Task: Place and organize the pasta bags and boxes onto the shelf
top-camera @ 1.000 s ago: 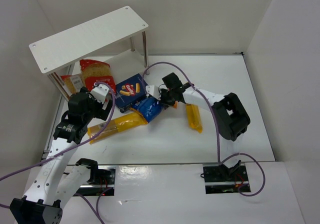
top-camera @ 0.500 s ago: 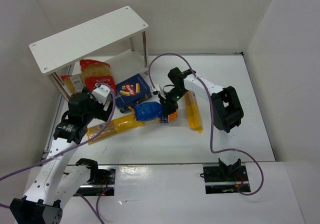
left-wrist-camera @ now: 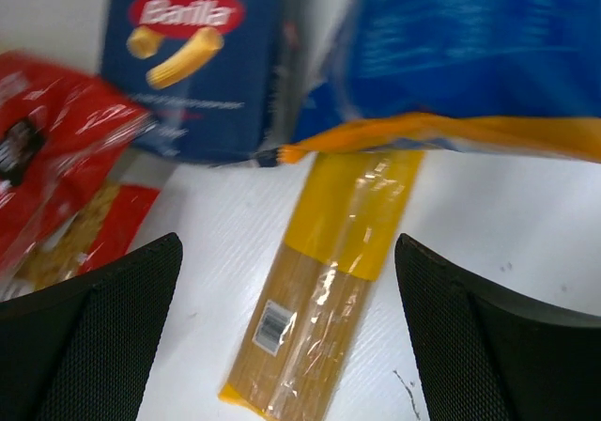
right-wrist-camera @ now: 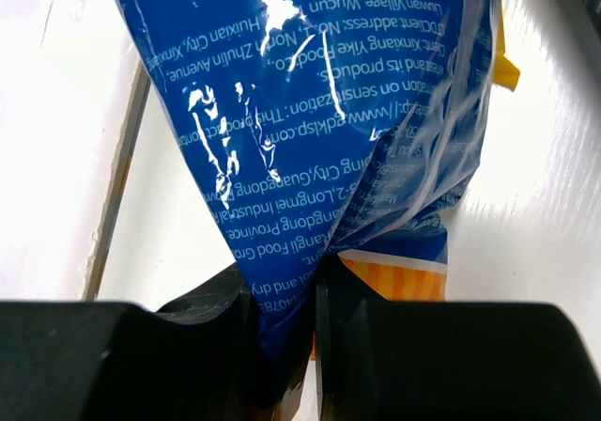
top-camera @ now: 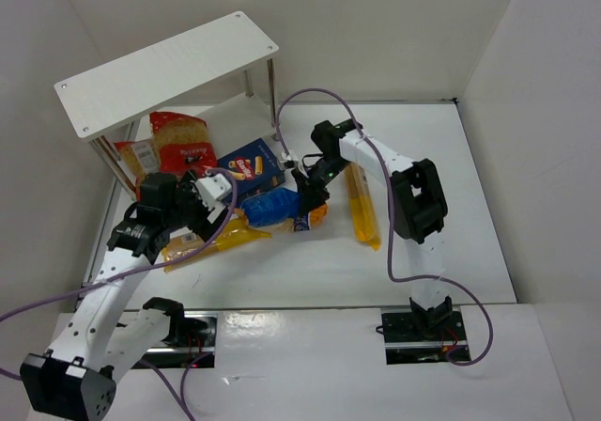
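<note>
- The right gripper (top-camera: 302, 194) has its jaws clamped on a pinched fold of the crinkly blue plastic bag with an orange end (top-camera: 270, 207). The right wrist view shows the film bunched tight between them, probably a grip for carrying the bag by its seam.
- That bag sits near the table's middle, well apart from the white two-tier shelf with silver legs (top-camera: 160, 73) at 10 o'clock. It is glossy and creased, covered in small white print.
- The left gripper (top-camera: 223, 200) hovers with jaws wide apart over the long narrow yellow-orange bag (left-wrist-camera: 329, 289), likely lining up to take the blue bag.
- The flat dark-blue carton with a red oval logo (top-camera: 252, 167) lies at 11 o'clock from the blue bag.
- The red-and-clear bag of pasta (top-camera: 178, 139) rests under the shelf's top board.
</note>
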